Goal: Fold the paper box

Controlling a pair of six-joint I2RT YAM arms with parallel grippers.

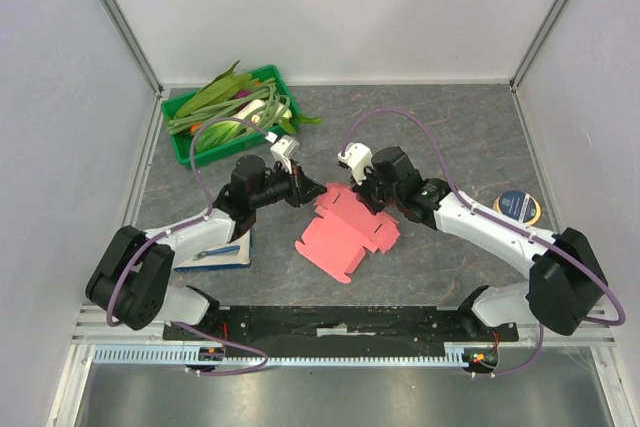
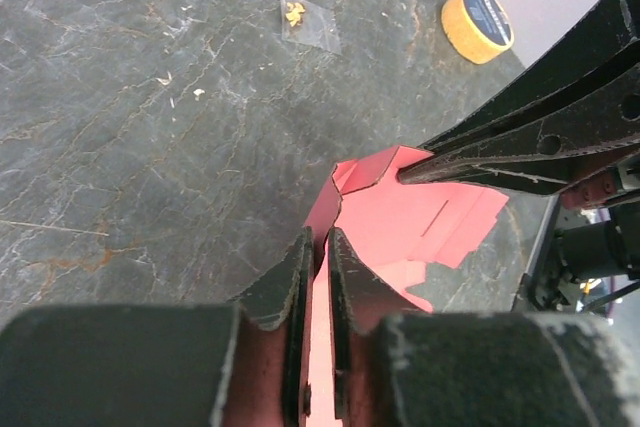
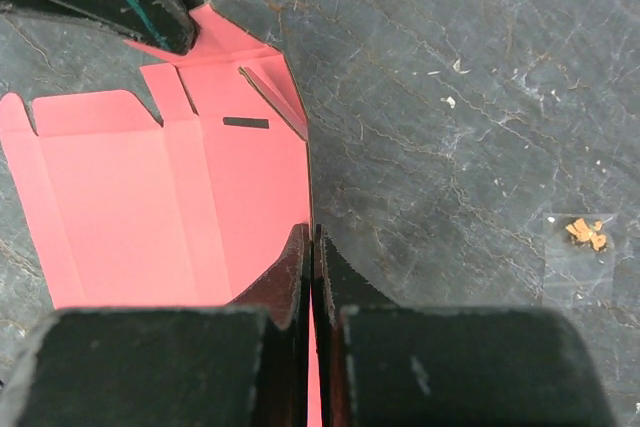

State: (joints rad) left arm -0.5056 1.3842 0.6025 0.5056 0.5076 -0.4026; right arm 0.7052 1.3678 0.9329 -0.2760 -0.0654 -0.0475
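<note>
1. Top external view: the paper box (image 1: 345,232) is held tilted above the dark worktop (image 1: 440,127), between the two arms and nearer the front edge. The left gripper (image 1: 305,190) and right gripper (image 1: 365,192) both meet its far edge, close together. A green tray (image 1: 183,152) of vegetables sits at the back left, a booklet (image 1: 215,252) under the left arm, and a tape roll (image 1: 518,207) to the right.
2. Left wrist view: the left gripper (image 2: 318,242) is pinching the thin edge of the paper box (image 2: 420,217), its fingers pressed onto the card. The right gripper (image 2: 405,175) touches a raised flap. The tape roll (image 2: 478,23) and a clear bag (image 2: 305,19) lie beyond.
3. Right wrist view: the right gripper (image 3: 313,237) is clamped on the right edge of the paper box (image 3: 130,207), fingers nearly together. The left gripper (image 3: 170,32) holds the far corner, where a flap stands up.
</note>
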